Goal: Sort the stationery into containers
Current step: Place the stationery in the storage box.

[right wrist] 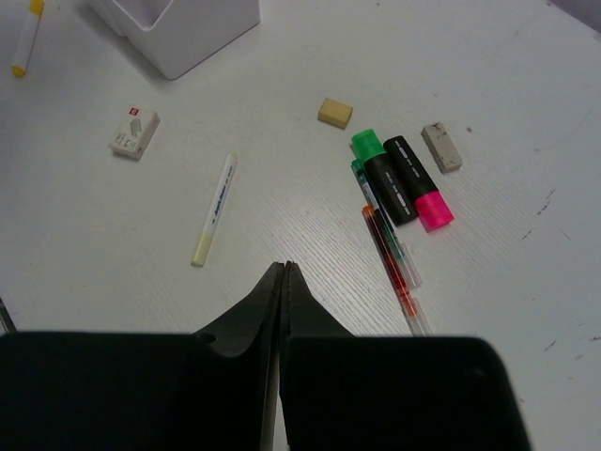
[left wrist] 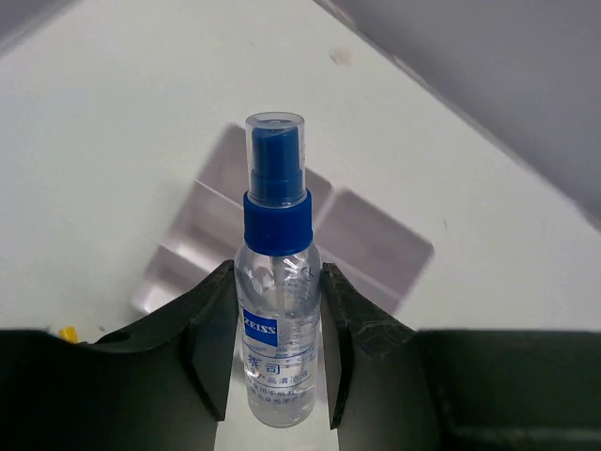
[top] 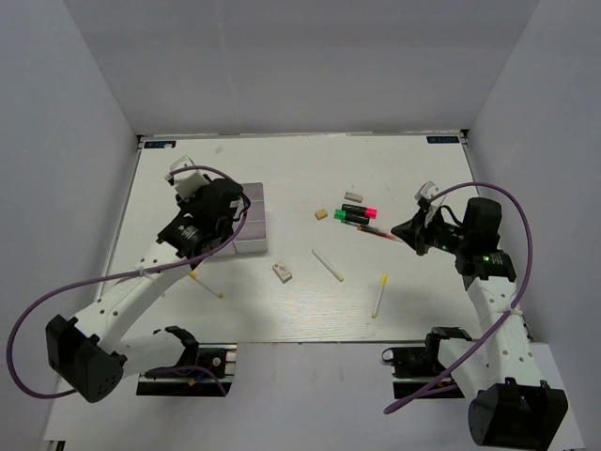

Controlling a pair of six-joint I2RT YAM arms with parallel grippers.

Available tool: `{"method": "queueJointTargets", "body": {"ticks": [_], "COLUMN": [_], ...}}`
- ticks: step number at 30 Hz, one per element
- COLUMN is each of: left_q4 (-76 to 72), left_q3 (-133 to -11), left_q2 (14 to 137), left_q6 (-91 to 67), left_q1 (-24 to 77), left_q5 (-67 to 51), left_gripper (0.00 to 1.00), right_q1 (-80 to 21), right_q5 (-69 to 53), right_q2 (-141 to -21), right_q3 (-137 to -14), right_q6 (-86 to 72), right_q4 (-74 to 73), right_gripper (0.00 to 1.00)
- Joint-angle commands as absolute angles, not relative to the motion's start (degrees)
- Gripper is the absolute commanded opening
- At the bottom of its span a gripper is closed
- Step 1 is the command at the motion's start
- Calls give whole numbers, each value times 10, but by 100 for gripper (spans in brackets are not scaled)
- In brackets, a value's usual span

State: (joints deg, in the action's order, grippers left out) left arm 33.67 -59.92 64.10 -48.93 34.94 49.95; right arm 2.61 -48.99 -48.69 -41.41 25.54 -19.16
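Note:
My left gripper (left wrist: 277, 282) is shut on a clear spray bottle (left wrist: 277, 235) with a blue collar, held above the pale compartment tray (left wrist: 376, 246). In the top view that gripper (top: 230, 209) hovers at the tray's (top: 257, 230) left side. My right gripper (right wrist: 285, 267) is shut and holds nothing. It hangs above bare table just right of the red pen (right wrist: 388, 254). Beyond it lie a green-ended highlighter (right wrist: 383, 174), a pink-ended highlighter (right wrist: 418, 181), a beige eraser (right wrist: 335, 113), a grey eraser (right wrist: 441, 147) and a white pen (right wrist: 214, 209).
A boxed eraser (top: 283, 272) lies near the tray's front corner. Two yellow-tipped white pens lie nearer the arms, one (top: 379, 295) right of centre and one (top: 207, 285) under the left arm. Grey walls close in the table on three sides.

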Motion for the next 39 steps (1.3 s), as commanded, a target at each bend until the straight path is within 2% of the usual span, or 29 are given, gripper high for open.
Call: {"method": "queueJointTargets", "body": {"ticks": [1, 10, 20, 31, 39], "left_q4": [298, 220, 176, 155, 166], "left_q3": [-631, -666, -717, -711, -693], "left_q2": [677, 807, 930, 981, 992], "left_q6": [-560, -569, -570, -583, -612], "left_q1": [345, 334, 288, 264, 264], "left_q5": [713, 823, 838, 843, 837], "left_gripper": [0, 0, 0, 0, 0], "right_q1": [28, 28, 28, 28, 29], "right_q5": [-505, -509, -509, -509, -509], "right_q2": [-483, -490, -487, -489, -494], "right_q3": [-416, -417, -406, -403, -403], "right_q6": [258, 254, 256, 252, 252], "right_q4": [-183, -176, -169, -165, -164], "right_gripper": [0, 7, 10, 11, 21]}}
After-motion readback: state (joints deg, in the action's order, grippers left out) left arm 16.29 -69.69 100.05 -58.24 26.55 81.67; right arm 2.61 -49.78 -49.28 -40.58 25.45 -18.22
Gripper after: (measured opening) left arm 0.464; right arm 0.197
